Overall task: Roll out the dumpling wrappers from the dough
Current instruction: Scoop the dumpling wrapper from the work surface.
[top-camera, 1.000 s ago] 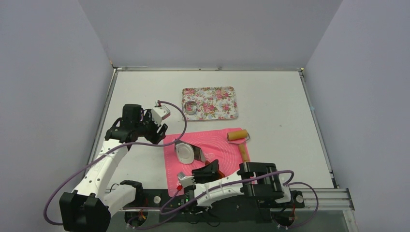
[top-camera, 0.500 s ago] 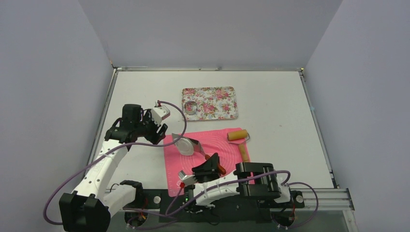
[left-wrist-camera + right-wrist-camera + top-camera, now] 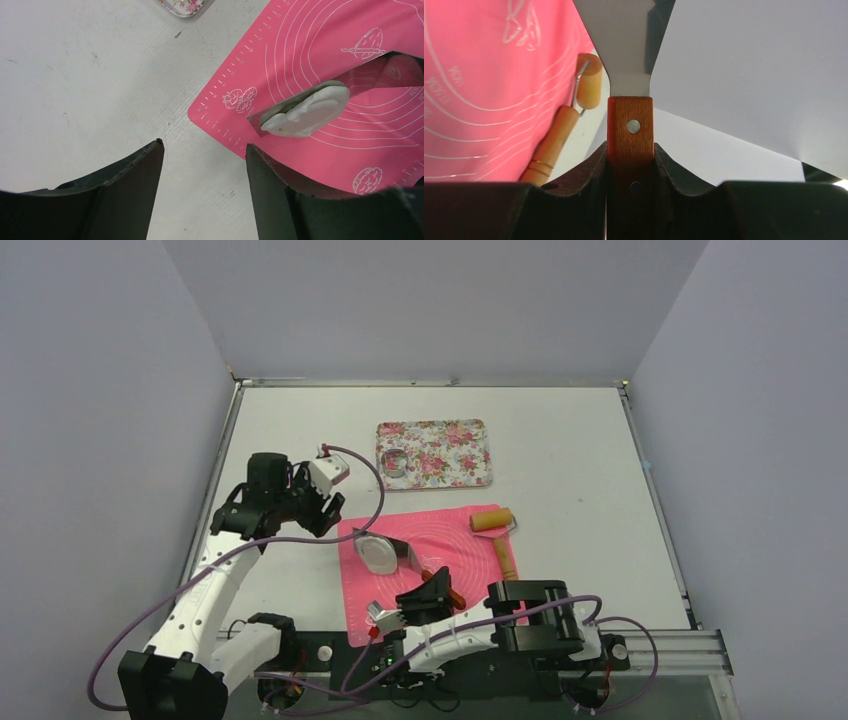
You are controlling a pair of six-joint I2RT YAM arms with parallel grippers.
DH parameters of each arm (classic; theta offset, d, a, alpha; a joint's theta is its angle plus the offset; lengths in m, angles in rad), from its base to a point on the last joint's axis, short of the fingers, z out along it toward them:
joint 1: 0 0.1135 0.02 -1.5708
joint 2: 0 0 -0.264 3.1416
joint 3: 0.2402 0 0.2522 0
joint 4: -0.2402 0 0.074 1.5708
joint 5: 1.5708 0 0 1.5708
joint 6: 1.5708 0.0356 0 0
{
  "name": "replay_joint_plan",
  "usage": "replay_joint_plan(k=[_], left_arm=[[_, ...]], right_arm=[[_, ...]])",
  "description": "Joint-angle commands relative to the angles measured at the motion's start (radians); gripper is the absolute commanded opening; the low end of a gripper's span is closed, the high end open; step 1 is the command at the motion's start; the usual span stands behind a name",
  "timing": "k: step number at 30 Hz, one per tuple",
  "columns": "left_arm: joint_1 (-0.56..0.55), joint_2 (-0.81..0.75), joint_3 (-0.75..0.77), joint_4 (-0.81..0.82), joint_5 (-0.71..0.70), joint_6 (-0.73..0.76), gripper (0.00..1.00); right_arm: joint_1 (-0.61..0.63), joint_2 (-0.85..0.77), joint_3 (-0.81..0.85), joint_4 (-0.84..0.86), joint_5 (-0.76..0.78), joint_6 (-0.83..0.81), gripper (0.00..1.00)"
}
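The dough (image 3: 378,554) is a soft white lump lying on the metal blade of a spatula (image 3: 400,558), held over the left part of the pink mat (image 3: 470,560). It also shows in the left wrist view (image 3: 306,109), tilted on the blade. My right gripper (image 3: 432,592) is shut on the spatula's wooden handle (image 3: 630,120). My left gripper (image 3: 322,512) is open and empty, above the bare table just left of the mat's corner (image 3: 202,150). No neat round wrapper shows.
A wooden rolling pin (image 3: 497,532) lies at the mat's right edge, seen also in the right wrist view (image 3: 566,125). A floral tray (image 3: 445,452) stands behind the mat with a metal ring cutter (image 3: 396,462) in its left end.
The spatula blade with the dough rose and tilted, then came back down to the left. My right gripper shifted slightly toward the near edge. My left gripper drifted a little left.
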State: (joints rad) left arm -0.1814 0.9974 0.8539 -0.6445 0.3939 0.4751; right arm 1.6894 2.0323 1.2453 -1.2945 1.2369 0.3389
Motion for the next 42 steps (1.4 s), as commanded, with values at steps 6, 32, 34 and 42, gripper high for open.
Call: replay_joint_plan(k=[6, 32, 34, 42], left_arm=[[-0.003, -0.009, 0.069, -0.027, 0.070, -0.020, 0.59], [-0.002, 0.015, 0.104, -0.040, 0.052, -0.008, 0.59], [-0.002, 0.018, 0.105, -0.034, 0.054, -0.011, 0.59], [-0.003, 0.075, 0.103, 0.019, 0.052, -0.033, 0.59]], right_arm=[[-0.015, -0.179, -0.002, 0.248, -0.313, -0.087, 0.00], [-0.659, -0.709, -0.361, 0.750, -1.930, 0.273, 0.00], [-0.666, -0.744, -0.368, 0.759, -1.922, 0.295, 0.00], [-0.722, -0.743, -0.500, 0.797, -1.819, 0.296, 0.00]])
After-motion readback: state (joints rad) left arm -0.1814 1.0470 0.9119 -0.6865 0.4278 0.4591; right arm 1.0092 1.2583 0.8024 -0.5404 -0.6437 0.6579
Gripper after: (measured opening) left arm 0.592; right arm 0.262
